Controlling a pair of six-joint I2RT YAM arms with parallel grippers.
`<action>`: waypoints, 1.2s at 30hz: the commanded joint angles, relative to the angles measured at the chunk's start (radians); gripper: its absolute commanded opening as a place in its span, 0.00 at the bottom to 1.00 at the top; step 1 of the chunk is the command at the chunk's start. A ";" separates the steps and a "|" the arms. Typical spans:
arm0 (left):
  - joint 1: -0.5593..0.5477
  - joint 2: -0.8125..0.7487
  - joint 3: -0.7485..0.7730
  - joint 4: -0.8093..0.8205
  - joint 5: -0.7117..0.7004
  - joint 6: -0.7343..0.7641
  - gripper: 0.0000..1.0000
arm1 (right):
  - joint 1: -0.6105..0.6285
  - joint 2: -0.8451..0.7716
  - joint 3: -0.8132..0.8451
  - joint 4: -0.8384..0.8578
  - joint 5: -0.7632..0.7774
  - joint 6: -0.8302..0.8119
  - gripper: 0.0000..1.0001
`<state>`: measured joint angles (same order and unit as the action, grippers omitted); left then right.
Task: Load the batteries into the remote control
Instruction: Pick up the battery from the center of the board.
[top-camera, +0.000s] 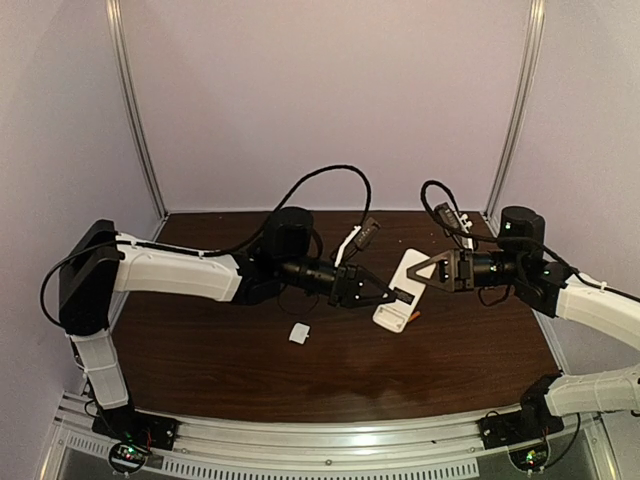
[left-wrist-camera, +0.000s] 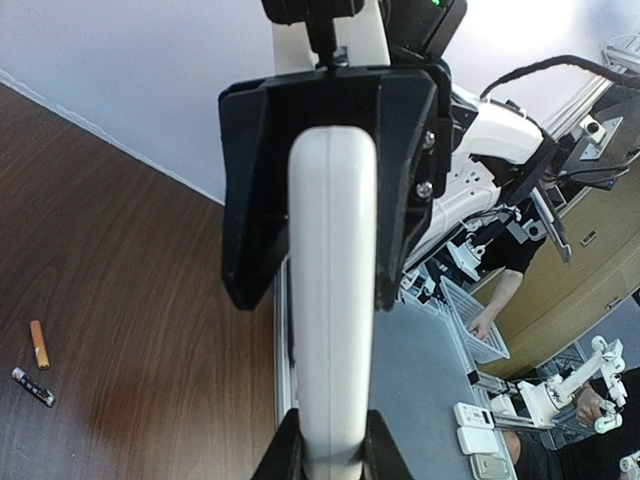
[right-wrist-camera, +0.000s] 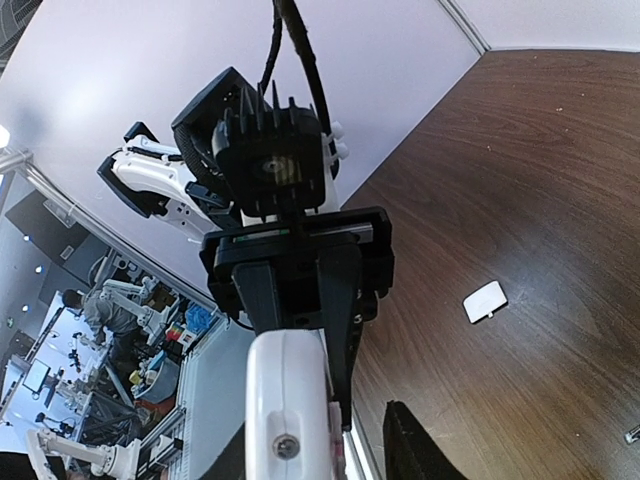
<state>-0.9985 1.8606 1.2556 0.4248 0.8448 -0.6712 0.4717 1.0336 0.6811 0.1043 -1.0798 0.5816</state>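
A white remote control (top-camera: 398, 285) is clamped by the left gripper (top-camera: 400, 297), with the right gripper (top-camera: 422, 270) closing on one end, toward the counter's right edge. The batteries (left-wrist-camera: 38, 343) are laid on the counter nearby.

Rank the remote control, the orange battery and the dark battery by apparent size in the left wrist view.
1. The remote control, largest by far, though nearest the camera.
2. The orange battery and the dark battery look about alike, so unranked.
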 joint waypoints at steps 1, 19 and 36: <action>0.013 0.013 -0.035 0.210 0.003 -0.077 0.00 | 0.004 -0.001 -0.001 0.012 0.040 0.029 0.35; 0.082 -0.029 0.000 -0.218 -0.472 0.148 0.54 | -0.150 -0.108 0.000 -0.154 0.167 -0.029 0.00; -0.030 0.382 0.477 -0.621 -0.666 0.228 0.47 | -0.411 -0.206 -0.043 -0.307 0.231 -0.039 0.00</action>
<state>-1.0153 2.1918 1.6569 -0.1356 0.2173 -0.4690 0.0799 0.8497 0.6464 -0.1474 -0.8909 0.5526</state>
